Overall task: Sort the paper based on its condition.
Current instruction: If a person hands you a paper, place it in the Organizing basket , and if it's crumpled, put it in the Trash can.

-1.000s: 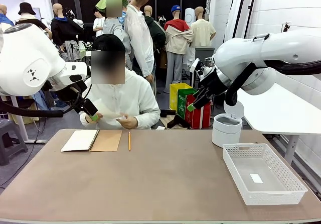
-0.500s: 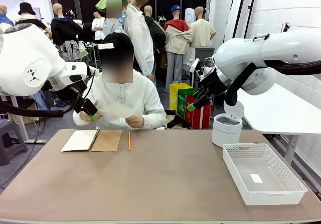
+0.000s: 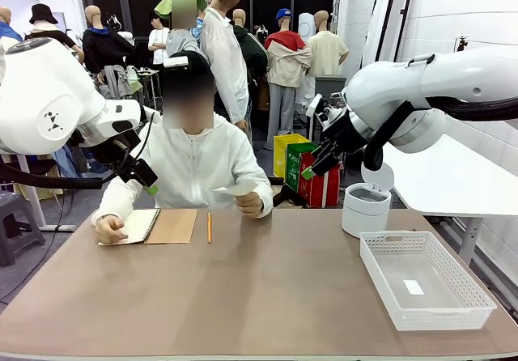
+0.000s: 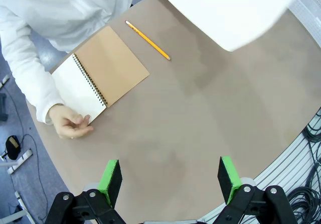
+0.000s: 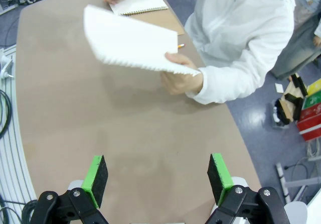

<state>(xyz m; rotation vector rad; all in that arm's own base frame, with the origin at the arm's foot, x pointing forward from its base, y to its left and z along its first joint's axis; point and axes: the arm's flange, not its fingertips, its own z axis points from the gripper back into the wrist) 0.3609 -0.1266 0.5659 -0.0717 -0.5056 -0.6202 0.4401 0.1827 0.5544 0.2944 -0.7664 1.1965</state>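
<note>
Bright, even indoor light; soft shadows; motion-blurred paper (image 4: 235, 13); wide-angle edge bending

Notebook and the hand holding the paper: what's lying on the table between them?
A yellow pencil lies between the notebook and the person's hand holding the paper, apart from both. The front and left wrist views show it.

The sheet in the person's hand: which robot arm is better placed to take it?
Probably the right. The sheet lies ahead of the open right gripper; for the left gripper, also open, it sits off toward a corner.
</note>
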